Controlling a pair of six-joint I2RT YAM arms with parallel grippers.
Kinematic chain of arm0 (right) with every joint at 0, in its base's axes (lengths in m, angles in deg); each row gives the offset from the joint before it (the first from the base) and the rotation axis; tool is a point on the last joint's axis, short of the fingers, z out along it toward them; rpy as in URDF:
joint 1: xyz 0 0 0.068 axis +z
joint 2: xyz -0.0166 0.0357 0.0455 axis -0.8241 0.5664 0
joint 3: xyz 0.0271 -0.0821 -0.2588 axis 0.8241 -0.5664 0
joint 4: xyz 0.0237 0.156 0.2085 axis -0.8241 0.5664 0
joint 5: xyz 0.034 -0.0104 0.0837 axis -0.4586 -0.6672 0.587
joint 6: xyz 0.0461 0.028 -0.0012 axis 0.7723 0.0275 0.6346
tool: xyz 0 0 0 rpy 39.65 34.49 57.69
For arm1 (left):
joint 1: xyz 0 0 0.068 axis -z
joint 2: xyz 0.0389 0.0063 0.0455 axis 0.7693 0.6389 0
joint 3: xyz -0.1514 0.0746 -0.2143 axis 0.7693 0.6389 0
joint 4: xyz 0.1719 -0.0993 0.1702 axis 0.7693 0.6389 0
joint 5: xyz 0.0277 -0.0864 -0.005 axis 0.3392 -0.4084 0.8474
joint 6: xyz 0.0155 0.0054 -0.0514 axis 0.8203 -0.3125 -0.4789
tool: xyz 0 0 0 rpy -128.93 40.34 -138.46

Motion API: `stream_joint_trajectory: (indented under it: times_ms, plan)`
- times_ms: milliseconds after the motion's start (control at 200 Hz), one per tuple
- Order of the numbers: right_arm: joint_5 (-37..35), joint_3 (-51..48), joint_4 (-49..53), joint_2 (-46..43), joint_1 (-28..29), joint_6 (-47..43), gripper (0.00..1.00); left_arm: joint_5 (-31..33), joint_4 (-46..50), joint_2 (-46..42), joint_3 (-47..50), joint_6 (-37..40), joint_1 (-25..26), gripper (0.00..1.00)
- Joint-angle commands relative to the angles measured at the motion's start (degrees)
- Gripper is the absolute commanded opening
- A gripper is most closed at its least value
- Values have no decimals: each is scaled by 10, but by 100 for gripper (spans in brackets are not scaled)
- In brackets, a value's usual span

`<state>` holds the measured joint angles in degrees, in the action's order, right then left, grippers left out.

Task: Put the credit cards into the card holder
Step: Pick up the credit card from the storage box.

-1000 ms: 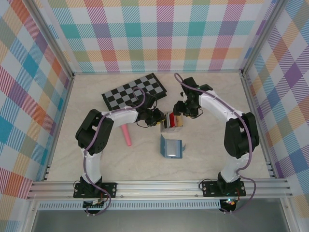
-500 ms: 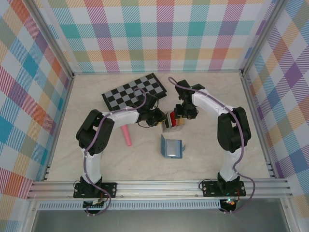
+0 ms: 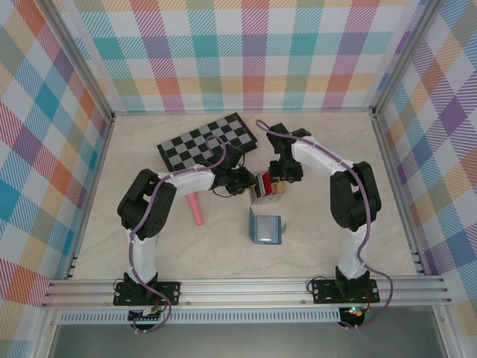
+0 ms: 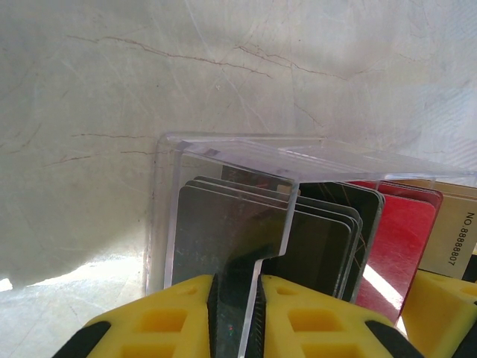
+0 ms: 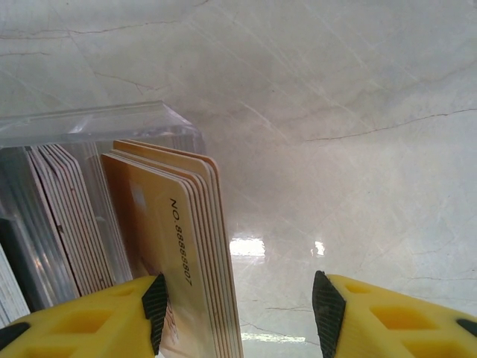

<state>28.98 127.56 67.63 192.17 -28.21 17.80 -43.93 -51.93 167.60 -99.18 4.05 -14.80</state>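
The left end effector (image 4: 237,302) is nearly shut, its yellow fingers pinching one upright wall of the clear box (image 4: 298,153) in which the credit cards (image 4: 395,239) stand on edge, dark ones nearest that wall, then red, then tan. That grip looks meant to steady the light box on the bench (image 3: 149,246) so it does not slide or tip when a card is pulled out. From the opposite side, the right end effector (image 5: 240,306) stands about half open and grips nothing: one finger sits against the tan cards (image 5: 168,231) at the open end of the box, the other out over bare bench, so the outermost cards lie in the gap, ready to be pinched. The wallet (image 3: 266,227) lies open on the bench just nearer the arm bases than the box, apart from both end effectors and with no card visibly in it. Judging by this, the step in hand is taking a tan card for the wallet.
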Motion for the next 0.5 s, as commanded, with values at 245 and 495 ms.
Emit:
stream_joint_trajectory:
  times_ms: [245, 495]
  plan:
    - [-62, 21, 28, 5, 3, -12, 55, 13, 17, 9, 13, 3, 4, 20]
    - [-47, 28, 32, -14, 4, -23, 52, 11, 16, 11, 13, 2, 4, 20]
